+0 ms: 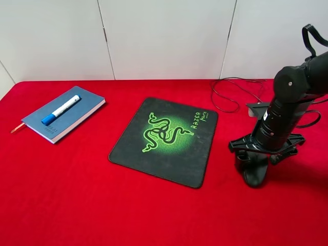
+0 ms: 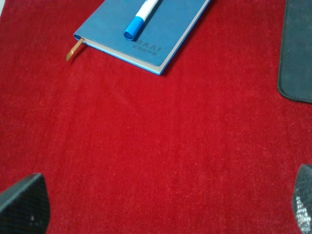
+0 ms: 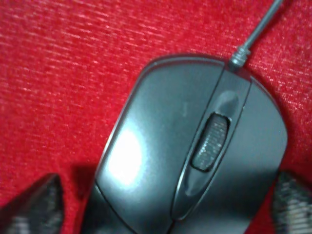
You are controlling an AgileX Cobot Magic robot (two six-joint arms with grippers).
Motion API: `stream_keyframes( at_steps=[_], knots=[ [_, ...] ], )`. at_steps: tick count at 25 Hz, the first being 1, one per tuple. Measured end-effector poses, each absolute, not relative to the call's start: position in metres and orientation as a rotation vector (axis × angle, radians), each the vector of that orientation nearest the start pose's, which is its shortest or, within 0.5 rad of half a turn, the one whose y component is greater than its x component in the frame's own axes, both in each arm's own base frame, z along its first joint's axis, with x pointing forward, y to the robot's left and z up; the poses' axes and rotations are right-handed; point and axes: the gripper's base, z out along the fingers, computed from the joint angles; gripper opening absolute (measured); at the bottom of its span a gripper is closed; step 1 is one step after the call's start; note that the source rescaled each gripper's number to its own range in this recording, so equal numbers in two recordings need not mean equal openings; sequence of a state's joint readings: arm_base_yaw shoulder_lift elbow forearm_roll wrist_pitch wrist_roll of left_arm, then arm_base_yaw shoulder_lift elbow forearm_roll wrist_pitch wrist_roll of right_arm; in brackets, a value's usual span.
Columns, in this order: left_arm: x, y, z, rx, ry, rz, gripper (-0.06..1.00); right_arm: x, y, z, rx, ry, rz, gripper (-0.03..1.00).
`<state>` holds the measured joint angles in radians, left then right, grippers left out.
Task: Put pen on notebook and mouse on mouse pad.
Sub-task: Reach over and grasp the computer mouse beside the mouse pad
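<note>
The white pen [image 1: 61, 109] with its blue cap lies on the slate-blue notebook [image 1: 84, 110] at the far left; the left wrist view shows the pen [image 2: 139, 22] and notebook [image 2: 165, 29] too. The black mouse pad [image 1: 200, 164] with a green logo lies in the middle. To its right, the black mouse [image 1: 254, 178] rests on the red cloth under my right gripper [image 1: 258, 160]. Close up, that right gripper [image 3: 165, 204] straddles the mouse [image 3: 195, 146]. One finger [image 3: 34, 204] stands slightly off its side. My left gripper [image 2: 165, 209] hangs open over bare cloth.
The mouse cable [image 1: 230, 95] loops across the cloth at the back right, near a small grey object [image 1: 256, 108]. An orange ribbon [image 2: 74, 49] sticks out of the notebook. A corner of the mouse pad [image 2: 297, 48] shows in the left wrist view. White wall panels close the back.
</note>
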<state>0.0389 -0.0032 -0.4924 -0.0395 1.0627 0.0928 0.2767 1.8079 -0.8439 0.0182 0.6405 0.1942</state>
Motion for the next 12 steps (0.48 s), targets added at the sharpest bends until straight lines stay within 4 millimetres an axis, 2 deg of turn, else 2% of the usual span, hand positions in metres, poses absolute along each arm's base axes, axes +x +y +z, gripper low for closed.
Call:
stream_keyframes(
  at_steps=[2,3,12],
  knots=[
    [-0.0045,-0.0033,0.275,0.057,2.049,0.035,1.0,0.2746,0.079,0.1189,-0.106,3.093,0.035,0.07],
    [-0.0045,-0.0033,0.275,0.057,2.049,0.035,1.0,0.2746,0.079,0.1189,-0.106,3.093,0.035,0.03],
    [-0.0045,-0.0033,0.275,0.057,2.049,0.035,1.0,0.2747,0.079,0.1189,-0.105,3.091,0.036,0.01]
  ],
)
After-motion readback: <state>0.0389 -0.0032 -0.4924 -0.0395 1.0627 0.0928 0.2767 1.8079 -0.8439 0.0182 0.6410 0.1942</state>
